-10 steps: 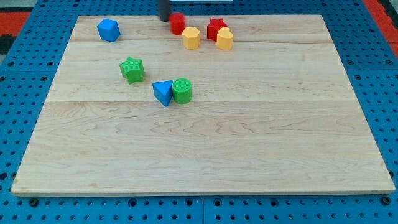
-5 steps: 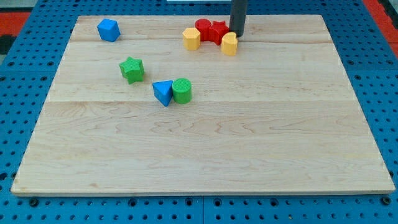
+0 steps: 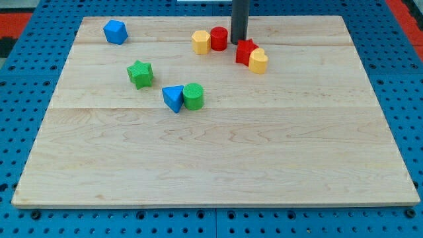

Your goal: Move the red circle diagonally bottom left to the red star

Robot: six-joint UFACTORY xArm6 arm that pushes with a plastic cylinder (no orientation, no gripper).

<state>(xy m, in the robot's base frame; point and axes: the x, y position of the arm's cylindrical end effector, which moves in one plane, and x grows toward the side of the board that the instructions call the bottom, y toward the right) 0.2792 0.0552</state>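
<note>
The red circle (image 3: 219, 38) stands near the view's top centre, touching a yellow hexagon (image 3: 201, 41) on its left. The red star (image 3: 246, 51) lies to the circle's lower right, touching a yellow rounded block (image 3: 258, 61) on its lower right. My tip (image 3: 238, 42) is down on the board between the red circle and the red star, just above the star's upper left edge and right of the circle.
A blue cube sits at the top left. A green star (image 3: 140, 73) lies left of centre. A blue triangle (image 3: 173, 98) touches a green circle (image 3: 193, 96). The wooden board (image 3: 211, 165) rests on a blue pegboard.
My tip moved from right of the red star to its upper left. The red star and yellow rounded block slid down-right, away from the red circle, which stayed beside the yellow hexagon.
</note>
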